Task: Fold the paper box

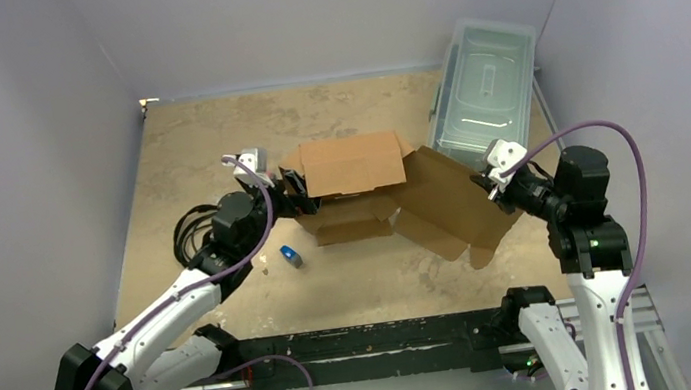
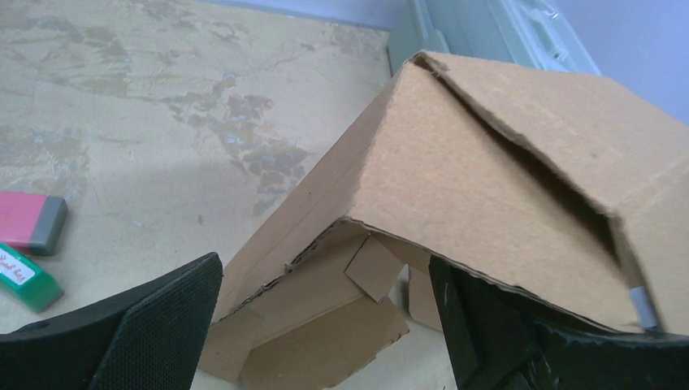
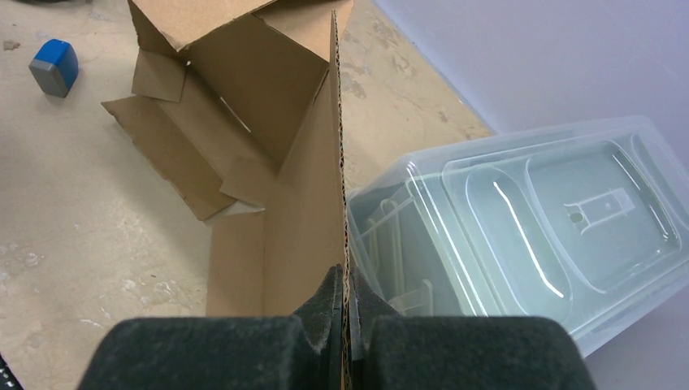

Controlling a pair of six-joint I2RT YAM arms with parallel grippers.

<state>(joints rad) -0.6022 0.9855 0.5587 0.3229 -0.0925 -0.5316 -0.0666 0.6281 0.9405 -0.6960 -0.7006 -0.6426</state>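
Pinching one big flap of the box tight in the shut right fingers, with the bin just beside them. Holding the left fingers wide open, gripping nothing, with the box just ahead and between them. Could tear or drop the flap by pulling hard, or bump the bin. Writing on a green block left of the left fingers, too small to read.

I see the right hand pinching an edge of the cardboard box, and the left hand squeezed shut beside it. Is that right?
Not quite. The left hand is wide open, not shut, as the left wrist view shows. The right hand does pinch an edge of the cardboard box.
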